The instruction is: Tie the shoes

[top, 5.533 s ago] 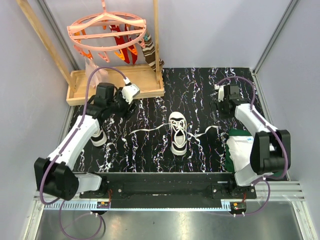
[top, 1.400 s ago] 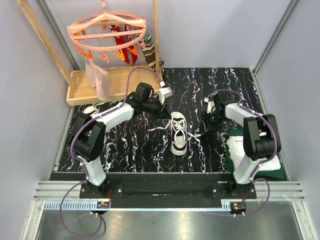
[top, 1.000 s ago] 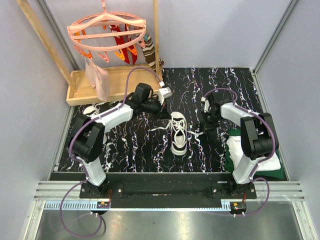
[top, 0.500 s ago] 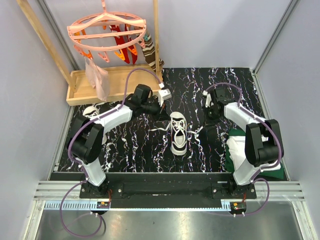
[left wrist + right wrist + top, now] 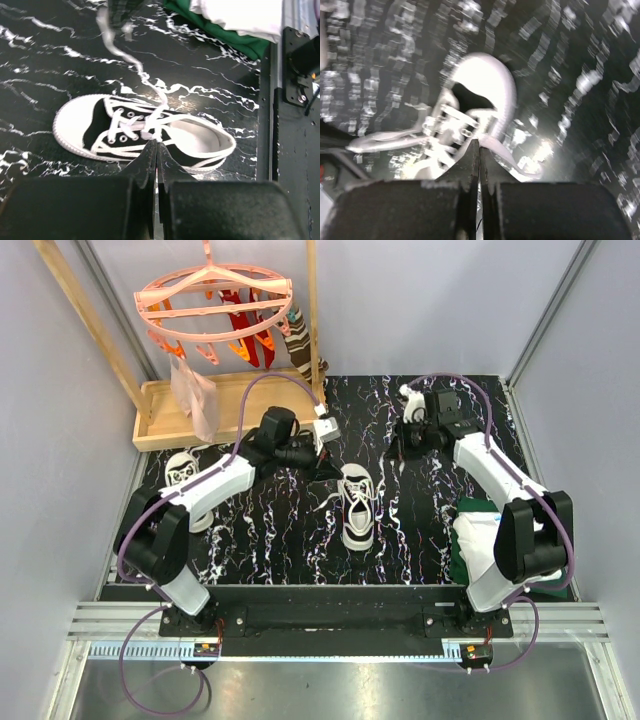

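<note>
One black shoe [image 5: 357, 506] with a white toe cap lies mid-table, its white laces loose; the left wrist view shows this shoe [image 5: 145, 135] from above. The second shoe [image 5: 184, 469] sits at the left edge, partly under my left arm. My left gripper [image 5: 326, 469] hovers just left of the middle shoe's toe, jaws shut; its tips [image 5: 155, 144] line up with the laces and pinch one. My right gripper [image 5: 397, 443] is farther back and to the right, shut, with a blurred lace [image 5: 517, 157] trailing from its tips [image 5: 479, 141]. A raised lace [image 5: 131, 57] climbs away from the shoe.
A folded white-and-green cloth [image 5: 478, 540] lies by the right arm's base. A wooden tray [image 5: 240, 412] and frame stand at the back left, with a pink clip hanger [image 5: 215, 298] and a striped sock [image 5: 298, 340] above. Grey walls close in both sides.
My right gripper has swung from beside the shoe's right side toward the back of the table, and is now shut. The left gripper has moved across to near the toe.
</note>
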Robot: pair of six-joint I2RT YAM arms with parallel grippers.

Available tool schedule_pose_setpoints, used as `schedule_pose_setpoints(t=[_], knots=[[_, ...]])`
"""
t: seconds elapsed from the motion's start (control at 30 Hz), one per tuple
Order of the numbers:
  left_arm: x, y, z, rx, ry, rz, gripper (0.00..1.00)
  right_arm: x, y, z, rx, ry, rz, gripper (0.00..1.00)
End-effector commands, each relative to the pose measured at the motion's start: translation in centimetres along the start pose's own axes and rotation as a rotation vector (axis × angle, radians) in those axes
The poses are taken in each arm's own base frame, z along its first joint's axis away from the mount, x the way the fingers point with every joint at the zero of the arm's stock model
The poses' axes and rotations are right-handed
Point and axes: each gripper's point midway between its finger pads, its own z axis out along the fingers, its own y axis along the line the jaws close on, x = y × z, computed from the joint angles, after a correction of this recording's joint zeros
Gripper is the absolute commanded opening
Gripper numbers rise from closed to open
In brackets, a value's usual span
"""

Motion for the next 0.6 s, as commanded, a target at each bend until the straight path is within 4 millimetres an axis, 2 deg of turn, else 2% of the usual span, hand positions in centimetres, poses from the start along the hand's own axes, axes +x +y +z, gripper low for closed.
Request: schedule_pose_setpoints(t=[0.0, 0.03, 0.17, 0.33, 0.57], knots=[[-1.3, -1.7, -0.1, 0.061, -0.047, 0.115, 0.0, -3.4, 5.7, 0.9, -0.199, -0.054, -0.072, 0.0], [-1.2, -1.8, -0.1, 0.066, -0.045, 0.117, 0.0, -3.9, 6.6, 1.1, -0.218, -0.059, -0.085, 0.0], [-0.8, -2.1, 0.0, 0.074, -0.04, 0.137, 0.0, -4.0, 9.7, 2.6, -0.296, -0.036, -0.118, 0.0], [-0.1, -2.4, -0.2, 0.085, -0.031, 0.156, 0.0, -3.1, 12.9, 4.9, -0.359, 0.005, -0.157, 0.0], [0.7, -2.5, -0.3, 0.087, -0.015, 0.16, 0.0, -0.4, 14.6, 7.8, -0.413, 0.096, -0.168, 0.0]])
